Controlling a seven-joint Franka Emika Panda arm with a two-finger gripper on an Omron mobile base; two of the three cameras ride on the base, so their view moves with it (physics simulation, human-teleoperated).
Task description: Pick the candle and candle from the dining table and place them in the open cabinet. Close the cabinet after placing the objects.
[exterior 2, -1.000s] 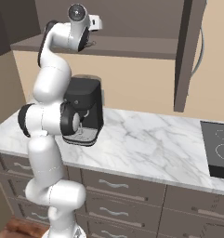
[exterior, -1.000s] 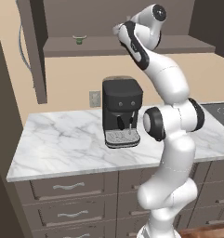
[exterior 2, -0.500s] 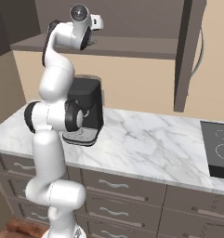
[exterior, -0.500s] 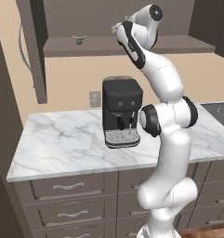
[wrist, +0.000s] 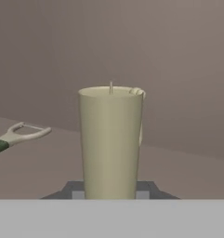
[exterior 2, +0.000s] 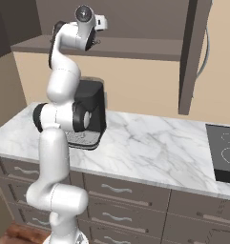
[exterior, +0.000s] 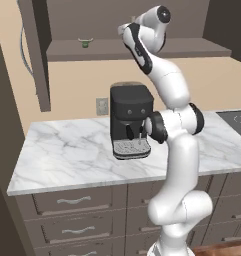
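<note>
One candle (wrist: 111, 142), pale olive-cream with a short wick, stands upright in the hand view between the dark finger tips (wrist: 143, 189) at its foot; the gripper (wrist: 111, 191) is clamped narrow on it, with the brown back wall of the cabinet behind and the cabinet shelf (wrist: 178, 172) under it. To the left of the candle lies a small cream loop on a green stem (wrist: 13, 137), apart from it; what it is cannot be told. In the left base view the arm (exterior: 167, 95) reaches up from the counter (exterior: 67, 155) to the open cabinet (exterior: 142, 49), its hand at the shelf edge above the black coffee machine (exterior: 129, 120); a small green thing (exterior: 84, 43) sits on the shelf well left of the hand, and the cabinet door (exterior: 36, 55) hangs open at the left. In the right base view the hand (exterior 2: 98, 23) sits at the shelf above the coffee machine (exterior 2: 90, 119), the open door (exterior 2: 193, 52) to the right of it. Over the last second the arm has reached further forward and the grip has stayed tight, so the candle seems to be nearing its place and release looks like the next step; the door closing is not yet done. No brand, label or writing is readable anywhere.
</note>
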